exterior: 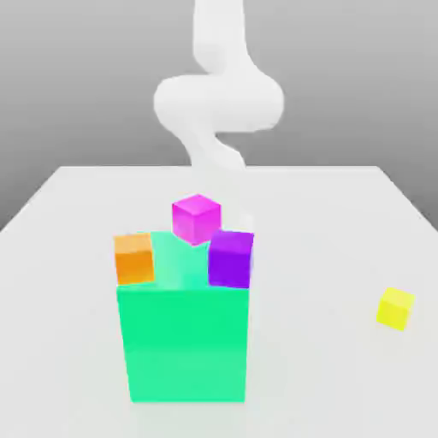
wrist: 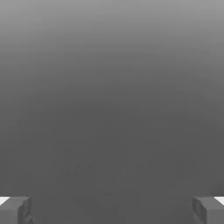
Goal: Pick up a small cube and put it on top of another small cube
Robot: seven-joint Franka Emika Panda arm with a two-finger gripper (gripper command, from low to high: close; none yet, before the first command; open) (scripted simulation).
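The small yellow cube [exterior: 395, 308] lies alone on the white table [exterior: 342, 214], toward the exterior view's right and near the front. My white arm [exterior: 216, 103] rises behind the table's far edge, well away from that cube. In the hand view my gripper [wrist: 112, 211] is open, its grey fingertips [wrist: 15, 210] spread far apart with nothing between them and plain grey beyond.
A big green block [exterior: 184, 346] stands front and centre. On top of it sit an orange cube [exterior: 134, 257], a magenta cube [exterior: 196, 218] and a purple cube [exterior: 231, 258], close together.
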